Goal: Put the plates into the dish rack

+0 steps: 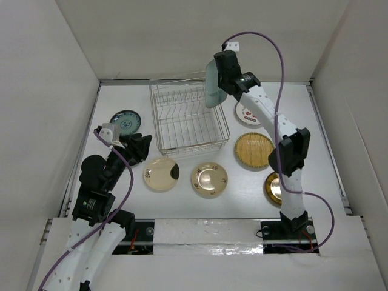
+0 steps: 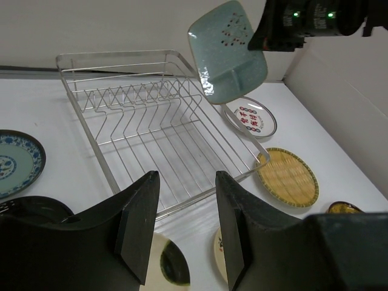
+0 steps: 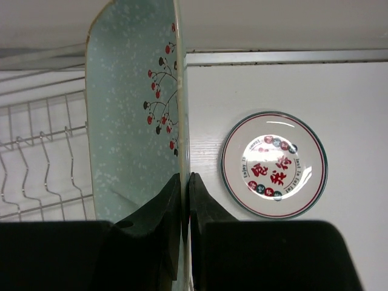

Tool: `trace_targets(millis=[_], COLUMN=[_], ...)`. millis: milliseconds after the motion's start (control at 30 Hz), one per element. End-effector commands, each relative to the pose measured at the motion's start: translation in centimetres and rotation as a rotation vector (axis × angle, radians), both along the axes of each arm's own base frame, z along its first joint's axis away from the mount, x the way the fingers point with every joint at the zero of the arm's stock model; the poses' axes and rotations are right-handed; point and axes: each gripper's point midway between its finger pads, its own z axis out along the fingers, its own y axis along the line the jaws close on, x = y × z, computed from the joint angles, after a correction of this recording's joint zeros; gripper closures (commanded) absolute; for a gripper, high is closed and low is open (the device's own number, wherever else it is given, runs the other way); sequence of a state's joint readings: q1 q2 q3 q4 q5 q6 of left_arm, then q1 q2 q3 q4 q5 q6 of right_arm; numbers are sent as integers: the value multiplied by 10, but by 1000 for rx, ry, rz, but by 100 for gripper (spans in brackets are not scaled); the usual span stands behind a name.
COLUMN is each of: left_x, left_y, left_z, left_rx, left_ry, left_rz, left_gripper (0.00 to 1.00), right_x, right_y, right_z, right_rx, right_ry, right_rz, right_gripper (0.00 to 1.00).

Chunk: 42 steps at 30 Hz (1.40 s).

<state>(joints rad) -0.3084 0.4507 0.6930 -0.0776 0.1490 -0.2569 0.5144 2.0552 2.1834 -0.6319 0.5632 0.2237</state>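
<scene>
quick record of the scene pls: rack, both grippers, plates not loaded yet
rack: dish rack empty
right gripper: shut on pale green plate, upright over the rack's far right corner
left gripper: open, empty
not yet loaded: blue-patterned plate, cream plate with dark patch, cream-gold plate, woven yellow plate, red-marked white plate, dark-and-gold plate

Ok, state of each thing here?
dish rack: empty
pale green plate: on edge, aloft at dish rack's rim
right tool: shut on pale green plate
left tool: open, empty
white plate with red marks: lying flat
woven yellow plate: lying flat
blue-patterned plate: lying flat
cream plate with dark patch: lying flat
cream-gold plate: lying flat
dark-and-gold plate: partly hidden
</scene>
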Motion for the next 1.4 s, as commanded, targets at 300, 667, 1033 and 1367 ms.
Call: trace_targets(millis=[300, 667, 1033, 1367], left_x=[2, 3, 1, 0], left_y=[-3, -4, -4, -3], left_z=[7, 8, 10, 8], left_rx=[1, 0, -3, -2], left_ry=[-45, -45, -53, -52], left_rz=[-13, -16, -17, -16], left_gripper=[61, 61, 60, 60], right_x=[21, 32, 42, 41], right_y=[11, 15, 37, 61], right_z=[60, 41, 23, -11], right_rx=[-107, -260, -326, -474], right_ry=[-182, -167, -176, -147], right_rz=[-102, -110, -84, -78], right_gripper=[100, 100, 100, 100])
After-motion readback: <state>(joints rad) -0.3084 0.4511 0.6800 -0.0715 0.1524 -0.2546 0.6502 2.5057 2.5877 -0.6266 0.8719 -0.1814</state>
